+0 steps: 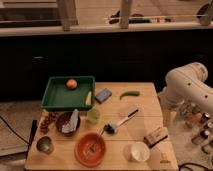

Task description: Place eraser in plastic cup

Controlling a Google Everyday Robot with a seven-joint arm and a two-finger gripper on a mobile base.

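Claw (170,118) hangs at the table's (146,107) right edge, grip state can't tell; reach left to blue eraser (103,95) right of green tray (65,106), pinch narrow sides, release over green plastic cup (93,116) just nearer.

Matt wood table (146,106); glossy plastic tray (61,96) — claw (163,109) over table's right edge.

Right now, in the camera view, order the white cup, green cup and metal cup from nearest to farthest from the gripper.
The gripper hangs at the right edge of the table.
1. white cup, front right.
2. green cup, mid-table.
3. metal cup, front left corner.
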